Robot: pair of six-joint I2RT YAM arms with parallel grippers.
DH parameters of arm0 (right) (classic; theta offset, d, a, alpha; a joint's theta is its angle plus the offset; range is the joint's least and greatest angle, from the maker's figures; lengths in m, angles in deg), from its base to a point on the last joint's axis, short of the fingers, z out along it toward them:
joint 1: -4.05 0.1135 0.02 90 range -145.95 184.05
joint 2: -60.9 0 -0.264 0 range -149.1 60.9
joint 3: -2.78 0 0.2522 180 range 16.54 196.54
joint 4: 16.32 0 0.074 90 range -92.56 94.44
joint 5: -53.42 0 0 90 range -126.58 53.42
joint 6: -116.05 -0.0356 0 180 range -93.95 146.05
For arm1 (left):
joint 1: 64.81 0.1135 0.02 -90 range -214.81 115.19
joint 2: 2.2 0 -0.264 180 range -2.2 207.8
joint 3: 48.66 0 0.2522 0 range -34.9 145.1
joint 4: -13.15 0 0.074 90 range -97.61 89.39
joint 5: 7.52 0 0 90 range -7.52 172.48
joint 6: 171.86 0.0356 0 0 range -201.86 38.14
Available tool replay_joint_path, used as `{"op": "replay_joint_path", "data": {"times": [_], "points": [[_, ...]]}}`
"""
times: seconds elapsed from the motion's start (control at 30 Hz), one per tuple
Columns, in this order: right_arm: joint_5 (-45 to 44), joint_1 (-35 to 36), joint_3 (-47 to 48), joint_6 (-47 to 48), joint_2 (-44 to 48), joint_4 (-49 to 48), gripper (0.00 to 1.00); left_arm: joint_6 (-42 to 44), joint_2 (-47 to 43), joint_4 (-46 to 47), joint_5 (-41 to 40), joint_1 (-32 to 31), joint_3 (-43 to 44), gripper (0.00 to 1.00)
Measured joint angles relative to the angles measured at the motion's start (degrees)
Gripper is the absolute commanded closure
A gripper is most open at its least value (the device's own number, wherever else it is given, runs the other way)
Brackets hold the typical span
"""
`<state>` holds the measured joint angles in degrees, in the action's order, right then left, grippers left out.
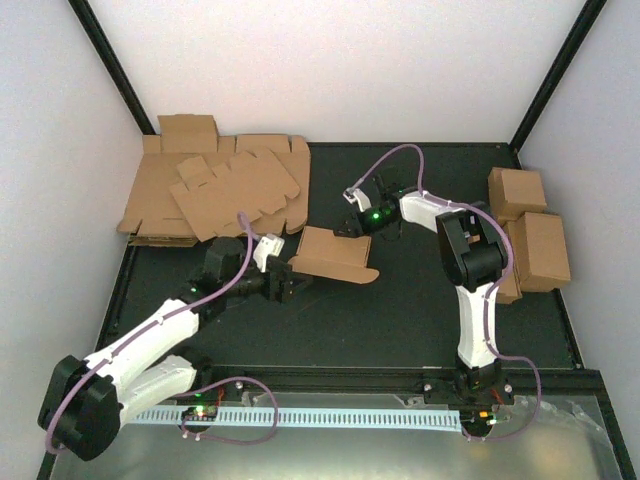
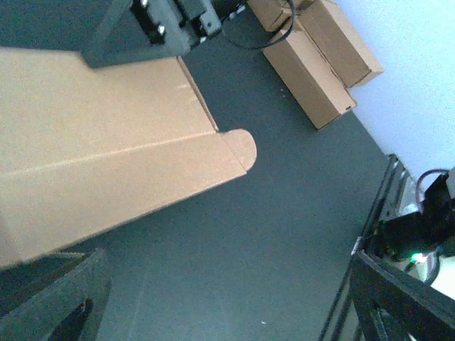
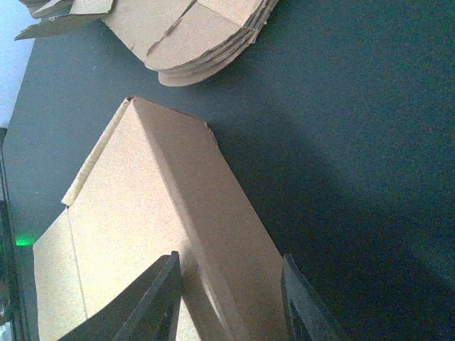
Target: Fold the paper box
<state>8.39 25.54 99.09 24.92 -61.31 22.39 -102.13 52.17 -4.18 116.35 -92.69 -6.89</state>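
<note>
The paper box (image 1: 335,255) is a half-folded brown cardboard piece lying mid-table with a rounded tab at its near right end. My left gripper (image 1: 292,282) sits at its left end, open wide; in the left wrist view the box (image 2: 106,163) lies up and to the left of the gripper (image 2: 227,284), with nothing between the fingers. My right gripper (image 1: 352,222) is at the box's far end. In the right wrist view it (image 3: 231,263) straddles the folded ridge of the box (image 3: 163,213), one finger on the top panel and the other against the side panel.
A thick heap of flat cardboard blanks (image 1: 215,190) lies at the back left, its edge also in the right wrist view (image 3: 206,35). Finished brown boxes (image 1: 530,235) stand at the right edge. A white perforated strip (image 1: 330,415) runs along the front rail.
</note>
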Motion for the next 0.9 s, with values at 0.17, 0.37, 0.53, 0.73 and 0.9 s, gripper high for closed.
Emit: {"op": "replay_joint_path", "data": {"times": [0.17,0.37,0.53,0.73,0.9], "points": [[0.61,-0.37,0.55,-0.02,-0.46,0.22,0.59,-4.33,-0.28,3.13,-1.03,0.0,-4.15,0.01],[0.68,-0.59,0.85,-0.02,-0.63,0.44,0.59,-9.97,-4.22,4.57,-6.03,0.07,-6.97,0.12],[0.7,-0.66,0.92,-0.02,-0.66,0.44,0.59,-11.47,-2.84,8.63,-5.29,-0.63,-9.05,0.22],[0.76,-0.68,0.92,-0.02,-0.68,0.44,0.59,-13.05,3.28,12.28,-5.75,-6.54,-10.34,0.51],[0.81,-0.68,0.92,-0.02,-0.68,0.46,0.59,-14.32,8.9,14.75,-8.9,-12.44,-10.25,0.68]]}}
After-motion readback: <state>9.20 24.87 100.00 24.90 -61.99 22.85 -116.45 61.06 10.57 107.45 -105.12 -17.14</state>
